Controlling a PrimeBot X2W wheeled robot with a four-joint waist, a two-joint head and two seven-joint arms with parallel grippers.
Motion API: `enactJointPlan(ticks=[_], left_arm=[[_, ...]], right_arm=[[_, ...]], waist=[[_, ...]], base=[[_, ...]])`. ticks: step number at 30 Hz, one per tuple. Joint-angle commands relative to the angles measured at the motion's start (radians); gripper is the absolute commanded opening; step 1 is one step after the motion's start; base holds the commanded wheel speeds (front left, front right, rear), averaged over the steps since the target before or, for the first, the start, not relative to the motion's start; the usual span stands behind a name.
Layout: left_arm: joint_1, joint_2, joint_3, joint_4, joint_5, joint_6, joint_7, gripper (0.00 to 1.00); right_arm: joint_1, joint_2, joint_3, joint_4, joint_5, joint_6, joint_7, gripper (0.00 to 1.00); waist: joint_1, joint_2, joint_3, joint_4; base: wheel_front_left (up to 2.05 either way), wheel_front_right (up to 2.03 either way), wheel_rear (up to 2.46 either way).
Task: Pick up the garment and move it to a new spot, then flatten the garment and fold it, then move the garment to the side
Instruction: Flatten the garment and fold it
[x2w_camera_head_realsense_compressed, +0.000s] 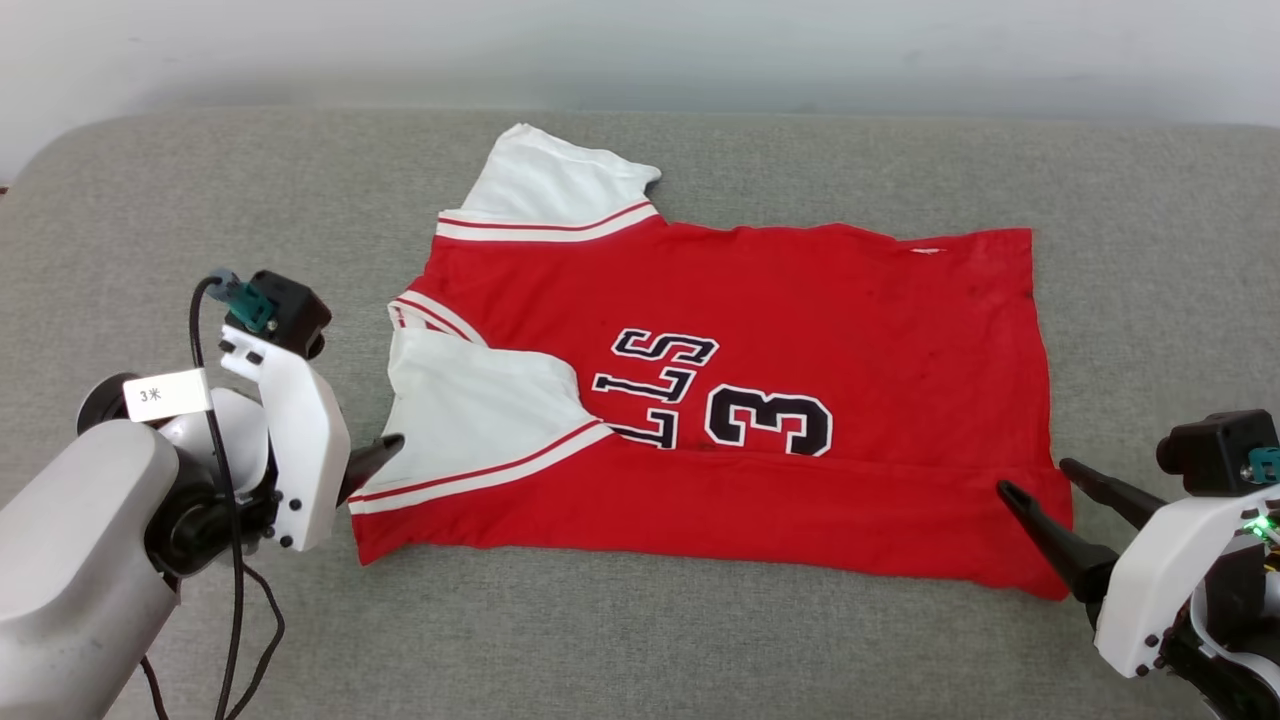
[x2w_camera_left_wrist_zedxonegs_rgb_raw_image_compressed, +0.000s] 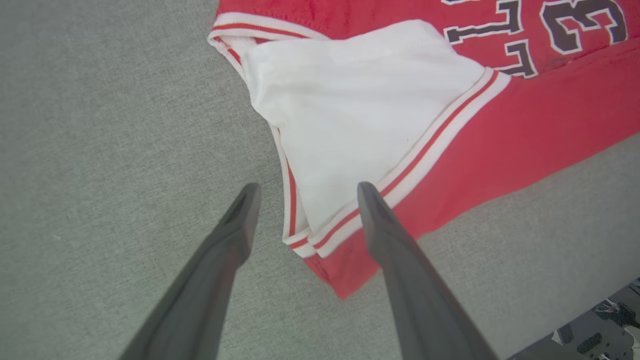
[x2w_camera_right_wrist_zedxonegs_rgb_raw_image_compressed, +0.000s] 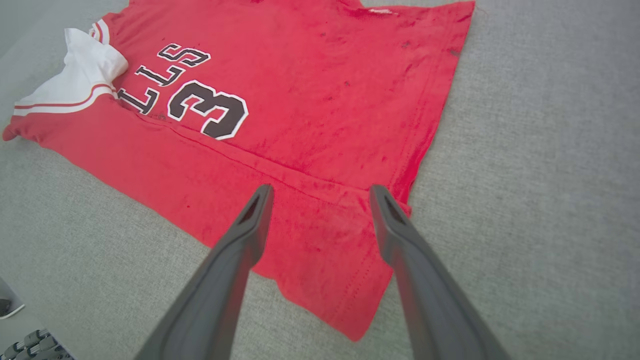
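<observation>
The grey cushioned surface (x2w_camera_head_realsense_compressed: 640, 640) runs right across in front of me. The garment (x2w_camera_head_realsense_compressed: 800, 300) lies flat in the middle of it, collar end toward the robot's left and hem toward its right.

Along the garment's near long side, 1 band (x2w_camera_head_realsense_compressed: 700, 500) is turned up over the front and hides the bottom of the lettering. The near sleeve (x2w_camera_head_realsense_compressed: 470, 410) is laid in across the chest, while the far sleeve (x2w_camera_head_realsense_compressed: 550, 185) sticks out past the garment's far edge.

The right gripper (x2w_camera_head_realsense_compressed: 1034, 476) hangs over the garment's near hem corner, its 2 fingers spread with nothing between them. The left gripper (x2w_camera_left_wrist_zedxonegs_rgb_raw_image_compressed: 307, 190) sits at the garment's near collar-end corner, fingers apart to either side of the sleeve's striped cuff, gripping nothing.

To my eye the fold is partly done: the near side is in and the far side is not. To do the rest well:
- Tuck the far sleeve in before anything else.
- Have both claws pinch the garment's far edge at matching spots near its 2 ends.
- Lift evenly and lay that side toward the band so the edges run parallel.
- Reach over the garment high enough not to drag the band or the near sleeve open.

The 3 (x2w_camera_head_realsense_compressed: 770, 422) makes a handy guide for the middle of the garment.
</observation>
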Motion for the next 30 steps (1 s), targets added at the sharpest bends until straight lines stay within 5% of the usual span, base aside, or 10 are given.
enactJointPlan(ticks=[1,20,21,22,23,30], left_arm=[[-0.002,0.007,-0.012,0.012,-0.009,0.0,0.023,1.0],[0.092,-0.021,-0.202,0.178,-0.073,0.0,0.089,1.0],[0.093,-0.025,-0.213,0.181,-0.077,0.0,0.086,0.95],[0.091,-0.028,-0.219,0.184,-0.08,0.0,0.078,0.24],[0.085,-0.03,-0.222,0.189,-0.086,0.0,0.072,0.0],[0.026,-0.026,-0.224,0.19,-0.076,0.001,-0.012,0.0]], right_arm=[[-0.011,0.007,0.005,-0.003,-0.003,-0.001,0.0,1.0],[-0.074,0.012,0.018,-0.005,-0.011,-0.001,-0.001,1.0],[-0.078,0.008,0.019,-0.007,-0.013,-0.001,0.003,1.0],[-0.085,0.003,0.019,-0.01,-0.013,-0.001,0.006,1.0],[-0.092,0.0,0.016,-0.015,-0.014,-0.001,0.007,1.0],[-0.145,-0.045,-0.003,-0.049,-0.019,-0.001,0.052,1.0]], waist=[[0.0,-0.0001,0.008,-0.011],[0.0,-0.0001,0.075,-0.068],[0.0,-0.0001,0.074,-0.068],[0.0,-0.0001,0.073,-0.067],[0.0,-0.0001,0.072,-0.066],[0.0,-0.0001,0.037,-0.047]], base=[[0.0,0.0,0.0],[0.0,0.0,0.0],[0.0,0.0,0.0],[0.0,0.0,0.0],[0.0,0.0,0.0],[0.0,0.0,0.0]])
